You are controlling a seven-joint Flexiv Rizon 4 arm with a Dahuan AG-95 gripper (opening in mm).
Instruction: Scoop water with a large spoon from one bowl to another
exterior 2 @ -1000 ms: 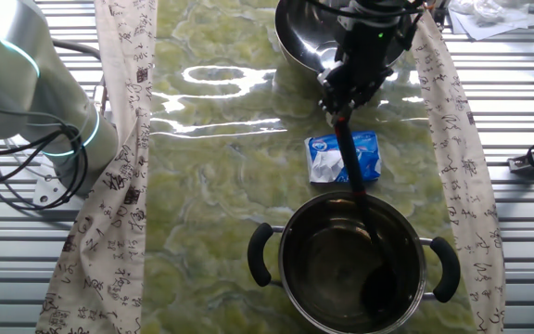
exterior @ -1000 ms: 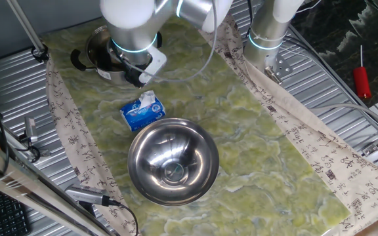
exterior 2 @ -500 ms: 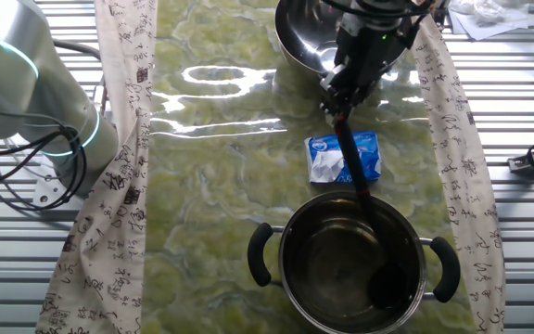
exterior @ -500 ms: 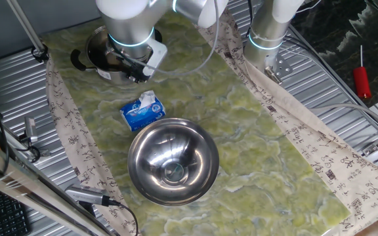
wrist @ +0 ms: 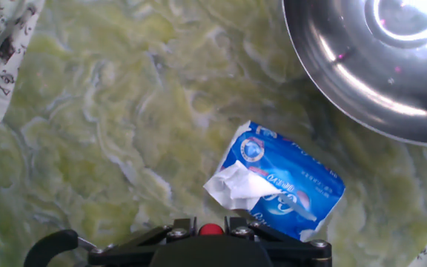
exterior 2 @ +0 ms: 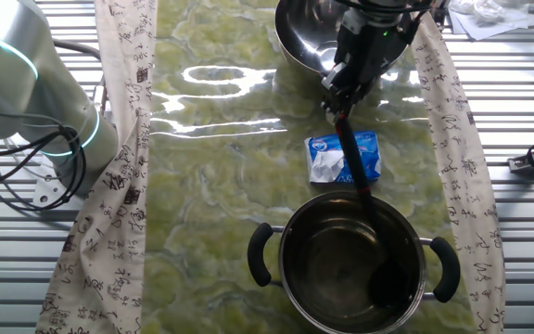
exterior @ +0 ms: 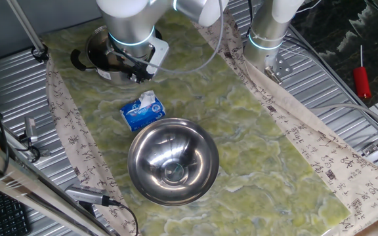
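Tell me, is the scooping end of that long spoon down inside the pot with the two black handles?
Yes. In the other fixed view the large spoon slants down from the pincer and its dark scooping end sits low inside the pot.

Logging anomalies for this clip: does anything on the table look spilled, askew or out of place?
No spill shows on the mat. The one odd item is the tissue pack lying askew between the pot and the steel bowl, a tissue pulled half out. The large spoon, held by the gripper, crosses over it into the pot.
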